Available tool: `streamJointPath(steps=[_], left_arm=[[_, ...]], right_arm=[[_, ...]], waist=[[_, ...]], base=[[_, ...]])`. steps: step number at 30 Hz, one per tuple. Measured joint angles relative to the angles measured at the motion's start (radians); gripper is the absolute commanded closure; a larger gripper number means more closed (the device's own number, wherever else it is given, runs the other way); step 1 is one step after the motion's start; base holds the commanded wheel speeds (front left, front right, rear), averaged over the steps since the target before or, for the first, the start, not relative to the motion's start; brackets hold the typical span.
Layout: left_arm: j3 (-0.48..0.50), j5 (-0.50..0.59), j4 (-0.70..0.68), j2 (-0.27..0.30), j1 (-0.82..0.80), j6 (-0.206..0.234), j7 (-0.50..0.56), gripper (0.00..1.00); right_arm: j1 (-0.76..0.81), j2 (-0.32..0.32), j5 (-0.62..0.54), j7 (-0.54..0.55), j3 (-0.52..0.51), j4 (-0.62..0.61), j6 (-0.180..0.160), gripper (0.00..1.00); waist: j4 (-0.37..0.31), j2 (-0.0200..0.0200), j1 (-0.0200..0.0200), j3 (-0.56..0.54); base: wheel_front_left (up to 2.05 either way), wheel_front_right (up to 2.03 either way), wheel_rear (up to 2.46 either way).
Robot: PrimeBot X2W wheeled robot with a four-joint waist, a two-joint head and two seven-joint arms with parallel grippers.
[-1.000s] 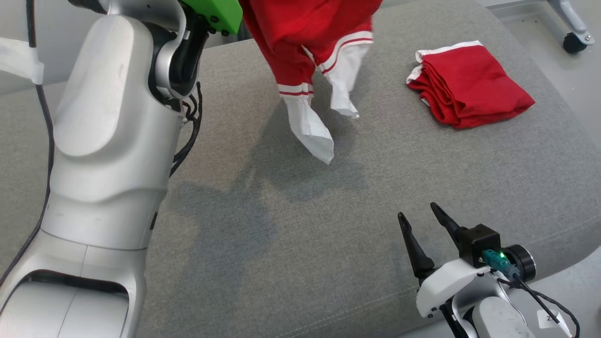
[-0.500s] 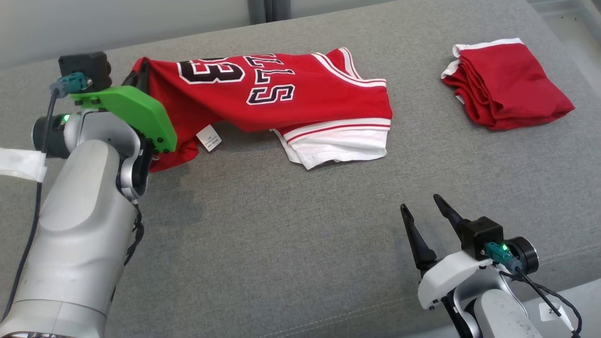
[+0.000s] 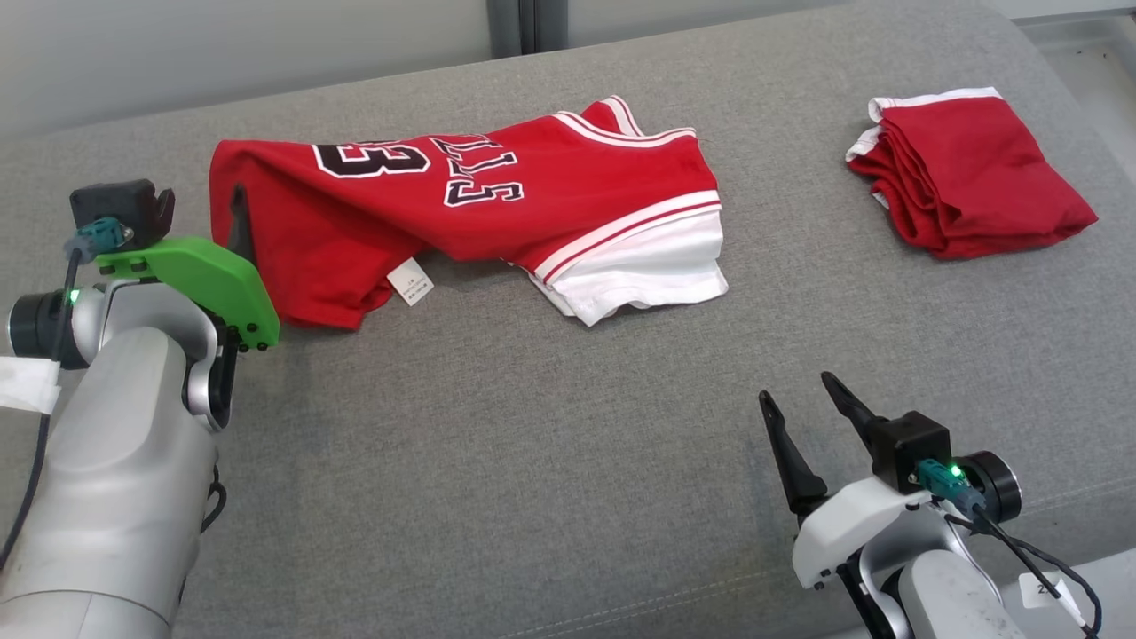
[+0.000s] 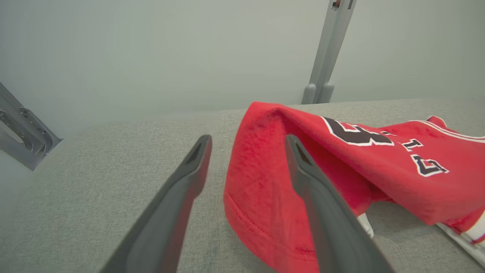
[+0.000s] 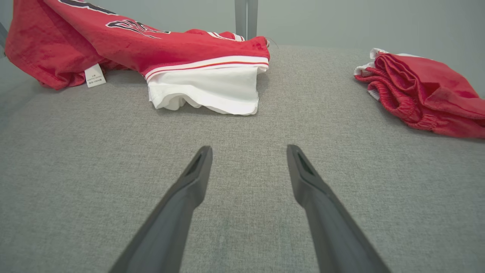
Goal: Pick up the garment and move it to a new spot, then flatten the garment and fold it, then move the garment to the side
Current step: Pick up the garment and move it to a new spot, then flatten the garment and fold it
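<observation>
While both pairs of my jaws hang low over the grey woven fabric surface (image 3: 532, 444), neither one grips anything. My left jaws stand spread wide. The hemmed end of the crumpled red basketball jersey with white trim and black numbers and lettering (image 3: 497, 209) lies between their two dark fingers (image 4: 183, 189), close against one of them; I cannot tell whether cloth and finger touch. From there the jersey stretches away toward my right jaws' side, resting bunched and unfolded on the surface. A small white label (image 3: 411, 286) hangs at its near edge, and a white cloth layer (image 3: 639, 284) sticks out at the end farthest from my left jaws. My right jaws are also spread open over bare surface, well apart from the jersey, which lies ahead of them and to the left. A folded bundle of red cloth with white edging (image 3: 967, 177) rests ahead of my right jaws and to the right, apart from the jersey.
</observation>
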Motion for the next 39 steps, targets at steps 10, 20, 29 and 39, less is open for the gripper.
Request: streamJointPath(steps=[10,20,29,39], left_arm=[[0.009,-0.061,0.056,-0.07,0.094,-0.034,0.001,0.0],[-0.001,-0.096,0.084,-0.119,0.177,-0.049,0.007,0.0],[0.001,-0.099,0.123,-0.117,0.127,-0.035,-0.009,0.0],[-0.022,-0.094,0.146,-0.125,0.092,-0.064,-0.061,1.0]], right_arm=[[0.03,0.0,-0.001,0.016,-0.005,-0.016,0.0,0.0],[0.036,0.0,-0.007,0.029,-0.006,-0.056,0.0,0.0],[0.024,0.0,-0.008,0.028,-0.019,-0.079,0.0,0.0],[0.017,0.0,-0.001,0.017,-0.03,-0.072,0.0,0.0]], waist=[[0.025,0.0,0.0,-0.051],[0.003,0.0,0.0,-0.032],[-0.048,0.0,0.0,0.046],[-0.066,0.0,0.0,0.082]], base=[[0.0,0.0,0.0],[0.0,0.0,0.0],[0.0,0.0,0.0],[0.0,0.0,0.0]])
